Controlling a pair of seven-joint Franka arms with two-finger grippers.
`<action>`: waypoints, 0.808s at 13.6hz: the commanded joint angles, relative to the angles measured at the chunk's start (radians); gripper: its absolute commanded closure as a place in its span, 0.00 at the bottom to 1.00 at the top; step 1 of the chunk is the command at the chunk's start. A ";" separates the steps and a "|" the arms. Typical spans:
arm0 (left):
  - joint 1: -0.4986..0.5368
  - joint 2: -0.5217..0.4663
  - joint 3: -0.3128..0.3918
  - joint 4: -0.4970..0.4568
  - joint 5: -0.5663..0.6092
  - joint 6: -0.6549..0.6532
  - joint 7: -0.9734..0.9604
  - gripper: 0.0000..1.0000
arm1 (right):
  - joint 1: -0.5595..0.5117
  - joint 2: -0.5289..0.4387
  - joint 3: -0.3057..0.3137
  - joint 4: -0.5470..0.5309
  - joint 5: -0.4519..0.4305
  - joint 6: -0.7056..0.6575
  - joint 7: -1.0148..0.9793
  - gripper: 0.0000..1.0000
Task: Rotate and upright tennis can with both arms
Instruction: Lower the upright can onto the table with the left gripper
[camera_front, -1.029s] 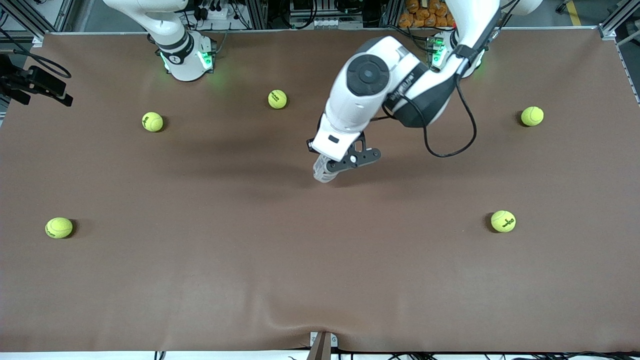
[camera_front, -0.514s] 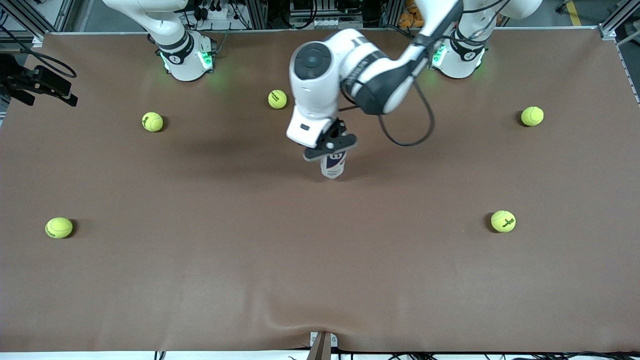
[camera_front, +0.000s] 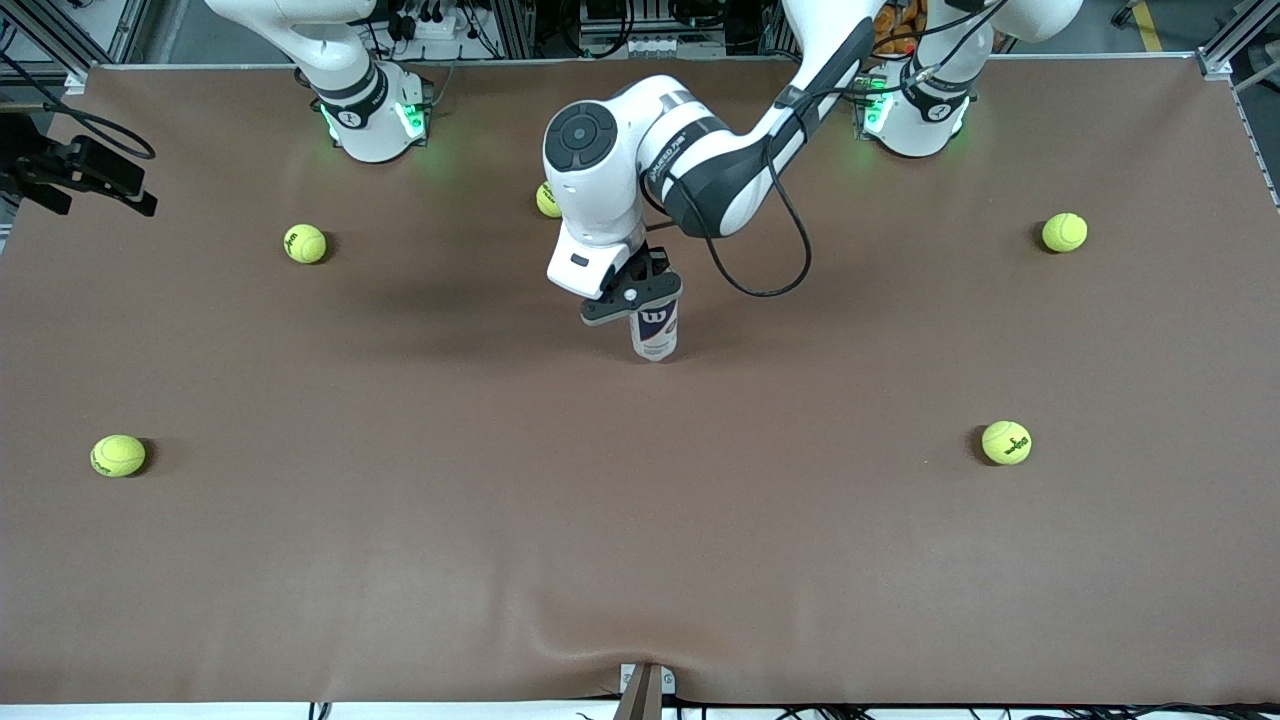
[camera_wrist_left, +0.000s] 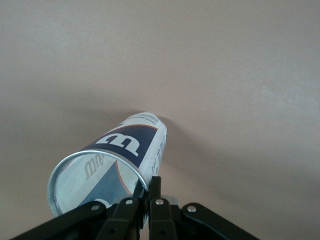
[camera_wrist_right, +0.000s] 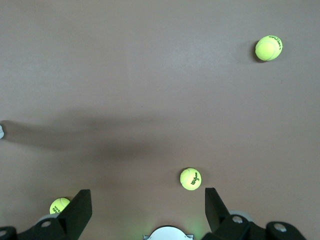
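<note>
A brown cloth-covered table (camera_front: 400, 560) is strewn with yellow-green felt tennis balls: two (camera_front: 305, 243) (camera_front: 118, 455) toward the right arm's end, two (camera_front: 1064, 232) (camera_front: 1006, 442) toward the left arm's end, and one (camera_front: 546, 200) partly hidden near the middle.

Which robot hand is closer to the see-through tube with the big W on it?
The left. The left gripper is shut on the rim of the clear plastic tennis can with its navy-blue and white W label, mid-table. The right gripper waits open, high over the right arm's end.
</note>
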 joint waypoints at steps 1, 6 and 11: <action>-0.005 0.017 0.004 0.036 0.018 0.014 0.001 1.00 | 0.000 0.013 0.003 0.026 -0.008 -0.007 0.012 0.00; -0.011 0.039 0.007 0.035 0.018 0.050 0.007 1.00 | -0.001 0.013 0.006 0.026 -0.013 -0.007 0.009 0.00; -0.008 0.039 0.010 0.031 0.017 0.047 0.011 0.95 | -0.004 0.015 0.006 0.027 -0.014 -0.007 0.009 0.00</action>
